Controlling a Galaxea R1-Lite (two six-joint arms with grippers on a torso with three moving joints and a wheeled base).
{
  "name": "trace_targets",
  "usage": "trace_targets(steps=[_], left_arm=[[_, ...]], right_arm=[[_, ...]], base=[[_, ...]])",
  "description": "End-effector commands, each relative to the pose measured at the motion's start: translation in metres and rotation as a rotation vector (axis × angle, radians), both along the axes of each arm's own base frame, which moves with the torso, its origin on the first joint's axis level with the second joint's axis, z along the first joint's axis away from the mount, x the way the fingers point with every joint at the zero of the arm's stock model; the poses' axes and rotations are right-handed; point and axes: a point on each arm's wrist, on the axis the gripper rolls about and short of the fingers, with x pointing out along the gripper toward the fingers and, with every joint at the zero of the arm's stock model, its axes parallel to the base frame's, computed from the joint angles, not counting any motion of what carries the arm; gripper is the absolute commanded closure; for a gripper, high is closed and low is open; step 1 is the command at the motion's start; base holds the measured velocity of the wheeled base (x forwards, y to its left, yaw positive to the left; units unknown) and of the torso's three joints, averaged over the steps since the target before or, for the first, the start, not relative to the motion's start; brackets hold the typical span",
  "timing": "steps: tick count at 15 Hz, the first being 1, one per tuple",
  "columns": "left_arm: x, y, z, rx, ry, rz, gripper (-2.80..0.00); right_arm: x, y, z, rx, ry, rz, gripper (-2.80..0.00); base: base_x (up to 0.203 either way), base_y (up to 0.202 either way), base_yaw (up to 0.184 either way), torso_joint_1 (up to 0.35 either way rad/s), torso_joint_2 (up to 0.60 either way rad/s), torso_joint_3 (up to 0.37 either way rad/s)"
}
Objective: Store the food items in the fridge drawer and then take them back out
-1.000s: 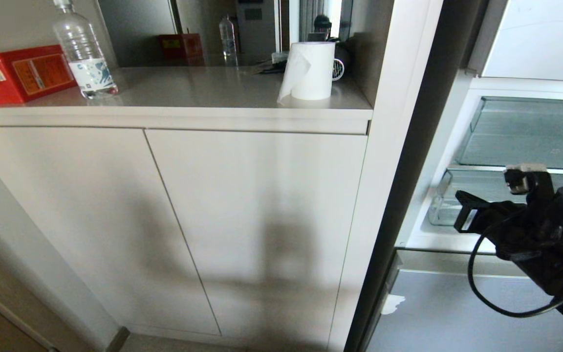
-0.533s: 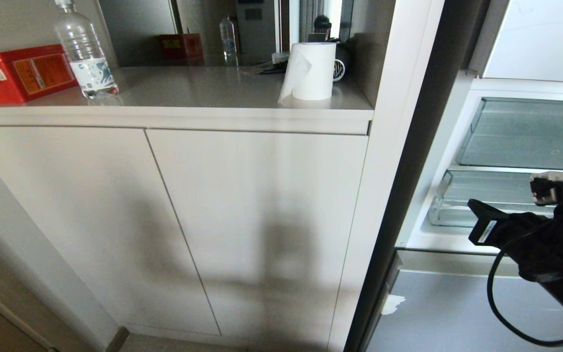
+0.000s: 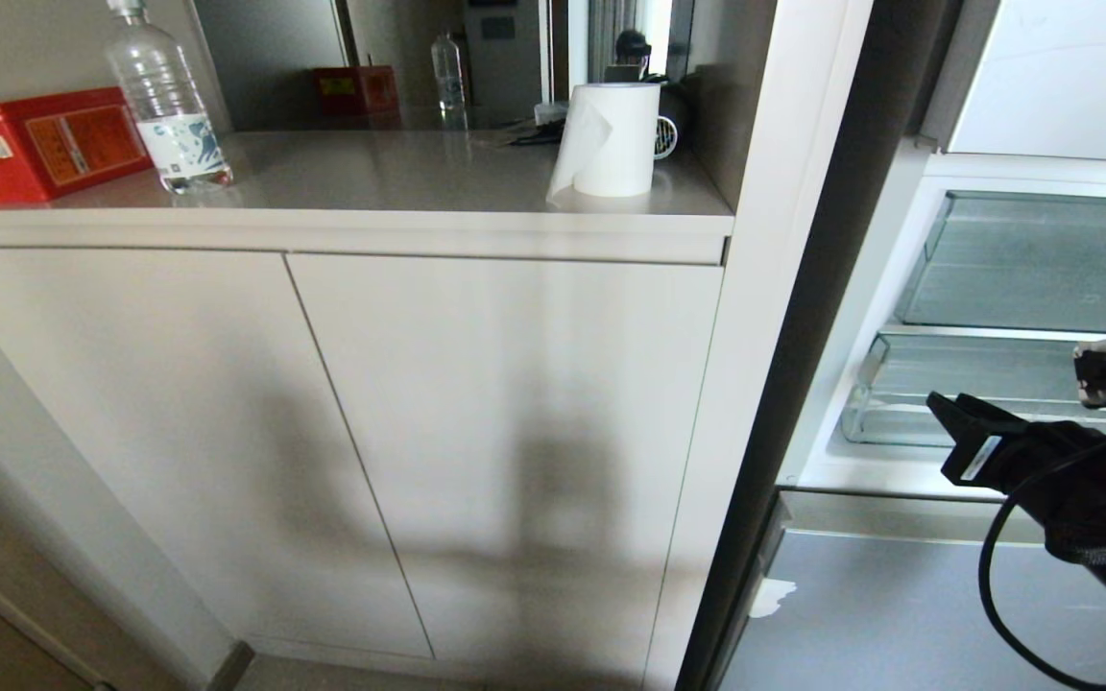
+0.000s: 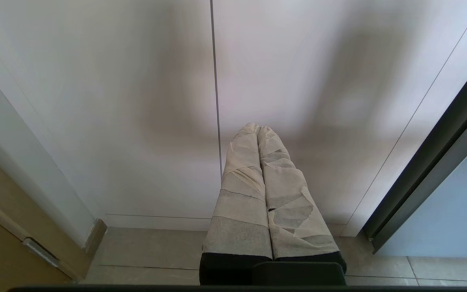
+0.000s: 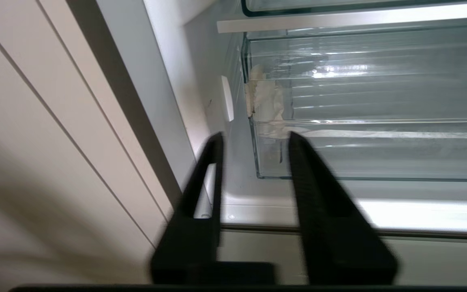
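Lying just ahead of the right gripper (image 5: 253,140), the fridge drawer (image 5: 371,105) runs its long axis crosswise to the fingers, its near corner in line with the gap between them. It is clear plastic with a ribbed floor, and shows no food items in the part in view. The right gripper stands part open and holds nothing. The left gripper (image 4: 258,129) is much farther off, closed and empty, facing the white cupboard doors (image 3: 342,432).

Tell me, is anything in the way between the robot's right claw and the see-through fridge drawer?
Nothing visible is. The right gripper has its fingers apart and points at the near corner of the fridge drawer, with only bare fridge ledge between them. The drawer's clear front wall faces it. No fruit shows anywhere.
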Motion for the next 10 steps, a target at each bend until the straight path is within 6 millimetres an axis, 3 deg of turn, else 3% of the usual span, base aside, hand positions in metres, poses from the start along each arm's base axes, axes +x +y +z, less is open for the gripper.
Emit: trace_targets(steps=[1,6,10], left_arm=[[0.0,0.0,0.0,0.0,0.0,0.0,0.0],[0.0,0.0,0.0,0.0,0.0,0.0,0.0],[0.0,0.0,0.0,0.0,0.0,0.0,0.0]], right_arm=[[-0.001,0.0,0.002,0.002,-0.011,0.0,-2.8],[0.012,0.001,-0.003,-0.003,0.005,0.028,-2.8],[0.034,-0.001,-0.011,-0.01,0.026,0.04,-2.8]], base=[[0.0,0.0,0.0,0.0,0.0,0.0],[0.0,0.0,0.0,0.0,0.0,0.0],[0.0,0.0,0.0,0.0,0.0,0.0]])
